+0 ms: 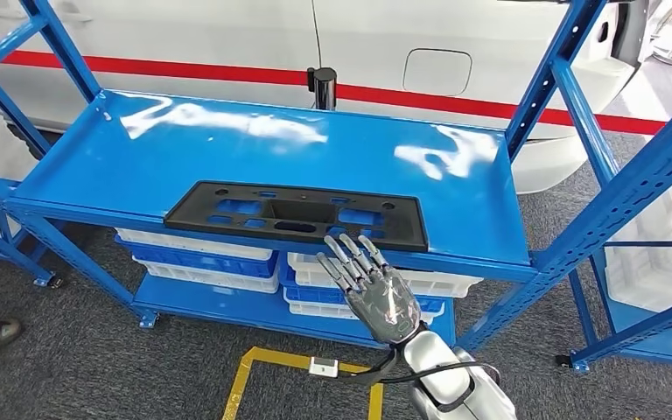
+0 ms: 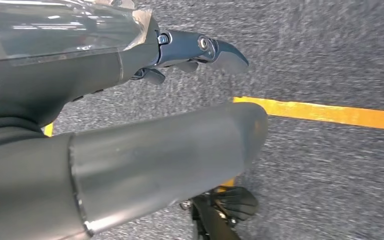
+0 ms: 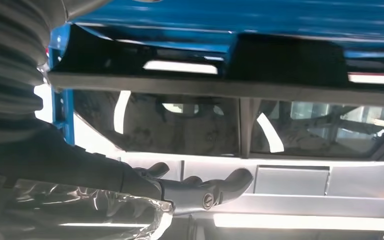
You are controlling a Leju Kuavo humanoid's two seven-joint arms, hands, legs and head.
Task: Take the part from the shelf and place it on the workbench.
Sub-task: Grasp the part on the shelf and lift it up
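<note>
A blue steel shelf (image 1: 297, 149) stands ahead of the right hand (image 1: 383, 293), and its glossy top is streaked with white glare. Just beyond the hand, white and blue bins (image 1: 201, 262) are stacked on the lower tier. Further back, a white body panel (image 1: 227, 35) with a red stripe (image 1: 184, 70) is seen — possibly a car. Grey carpet (image 1: 79, 367) is laid below, marked with yellow tape (image 1: 238, 389) to the hand's left — a second blue rack (image 1: 647, 175) stands to its right.
</note>
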